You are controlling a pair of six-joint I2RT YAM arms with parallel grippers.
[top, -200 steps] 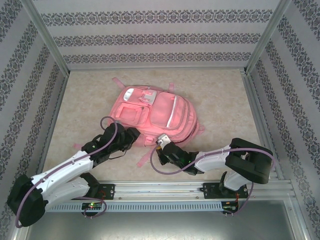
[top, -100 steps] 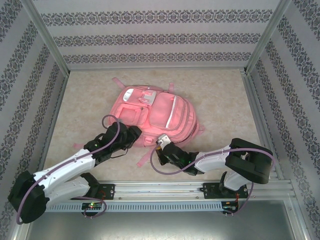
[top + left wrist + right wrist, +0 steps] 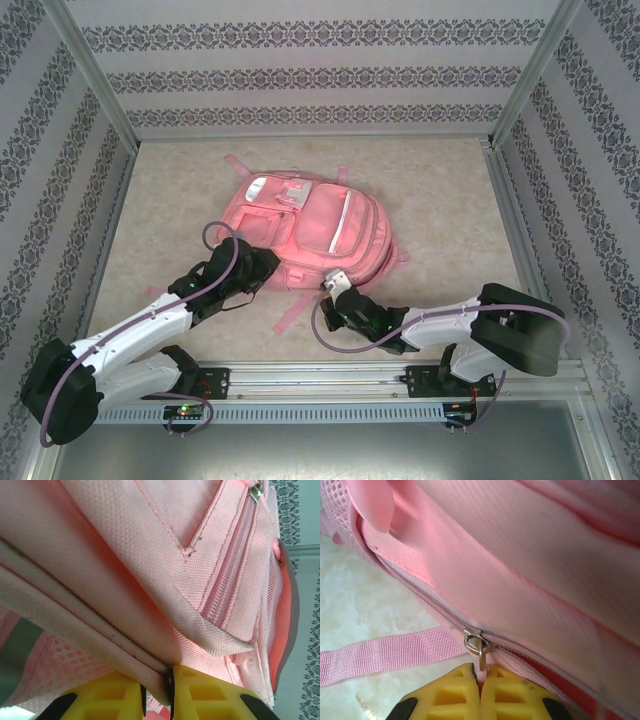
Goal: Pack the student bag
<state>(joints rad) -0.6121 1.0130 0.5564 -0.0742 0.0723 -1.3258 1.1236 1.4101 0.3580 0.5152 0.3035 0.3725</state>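
The student bag (image 3: 312,228), a large pink backpack, lies flat in the middle of the table. My left gripper (image 3: 266,268) is at its near left corner. In the left wrist view the yellow fingers (image 3: 210,695) pinch a pale piped seam of the student bag (image 3: 150,555) between them, and that gripper (image 3: 156,692) is shut on it. My right gripper (image 3: 333,287) is at the bag's near edge. In the right wrist view this gripper (image 3: 480,677) is shut on the pink zipper pull (image 3: 481,656) that hangs from the metal slider (image 3: 474,639).
A loose pink strap (image 3: 385,656) lies on the marbled table (image 3: 450,200) just left of the right gripper; it trails toward the near rail (image 3: 330,375). Patterned walls (image 3: 560,180) enclose the table on three sides.
The left jaws have closed on the bag's seam. The right gripper has moved a little to the right along the near edge with the zipper pull.
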